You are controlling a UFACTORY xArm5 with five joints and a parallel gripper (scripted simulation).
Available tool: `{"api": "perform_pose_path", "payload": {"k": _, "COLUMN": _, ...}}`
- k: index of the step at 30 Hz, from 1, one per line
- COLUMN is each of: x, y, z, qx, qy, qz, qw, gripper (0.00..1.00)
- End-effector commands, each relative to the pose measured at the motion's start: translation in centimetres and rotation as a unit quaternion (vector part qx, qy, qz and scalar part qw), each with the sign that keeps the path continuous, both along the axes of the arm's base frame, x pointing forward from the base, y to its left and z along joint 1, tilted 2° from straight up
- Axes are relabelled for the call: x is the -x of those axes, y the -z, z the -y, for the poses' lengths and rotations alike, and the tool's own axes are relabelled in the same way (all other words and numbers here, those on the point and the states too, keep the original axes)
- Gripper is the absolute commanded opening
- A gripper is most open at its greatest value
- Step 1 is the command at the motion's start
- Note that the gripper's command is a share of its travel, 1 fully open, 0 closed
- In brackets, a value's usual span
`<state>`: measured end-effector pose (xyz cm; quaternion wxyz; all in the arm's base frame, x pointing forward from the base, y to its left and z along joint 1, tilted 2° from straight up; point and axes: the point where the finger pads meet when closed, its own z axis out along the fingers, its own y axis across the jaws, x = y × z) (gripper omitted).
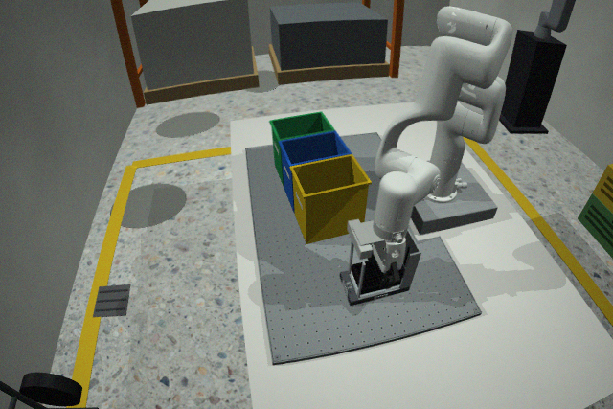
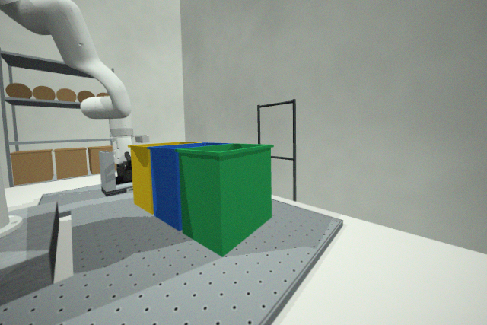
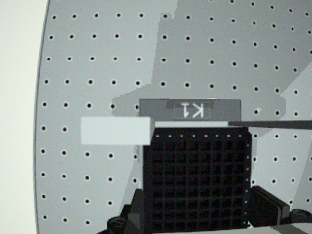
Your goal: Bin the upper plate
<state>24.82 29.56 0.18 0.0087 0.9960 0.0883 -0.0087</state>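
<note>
Top view, left to right. Three bins stand upright in a touching row on the perforated mat [image 1: 297, 325], running from 11 o'clock to 5 o'clock: green bin [image 1: 300, 124], blue bin [image 1: 313, 147] (by the task, GENERAL) in the middle, yellow bin [image 1: 330, 196] nearest the rack. At 5 o'clock of the yellow bin stands stack rack K1 [image 1: 412, 258], with the white arm [image 1: 445, 98] reaching down into it from 1 o'clock.

Wrist view. The upper 96-well plate [image 3: 197, 178], a dark grid of wells, lies in the rack directly beneath the gripper [image 3: 198, 211]; the K1 label [image 3: 190, 109] sits at 12 o'clock of the plate. The fingers stand at their widest, one at each long side of the plate, and hold nothing. The lower plate is hidden beneath the upper one.

Progress, as judged: only the approach is done. Closing on the plate, lifting it out of K1, carrying it toward 11 o'clock over the yellow bin and releasing it above the blue bin all remain.
</note>
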Motion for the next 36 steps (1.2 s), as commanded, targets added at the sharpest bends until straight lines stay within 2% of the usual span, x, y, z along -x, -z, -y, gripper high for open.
{"api": "perform_pose_path", "payload": {"k": 1, "x": -0.09, "y": -0.08, "z": -0.1, "qx": -0.001, "qy": 0.0, "qz": 0.001, "qw": 1.0, "gripper": 1.0}}
{"api": "perform_pose_path", "payload": {"k": 10, "x": -0.09, "y": -0.08, "z": -0.1, "qx": -0.001, "qy": 0.0, "qz": 0.001, "qw": 1.0, "gripper": 1.0}}
{"api": "perform_pose_path", "payload": {"k": 11, "x": -0.09, "y": -0.15, "z": -0.1, "qx": -0.001, "qy": 0.0, "qz": 0.001, "qw": 1.0, "gripper": 0.0}}
{"api": "perform_pose_path", "payload": {"k": 36, "x": -0.09, "y": -0.15, "z": -0.1, "qx": -0.001, "qy": 0.0, "qz": 0.001, "qw": 1.0, "gripper": 0.0}}
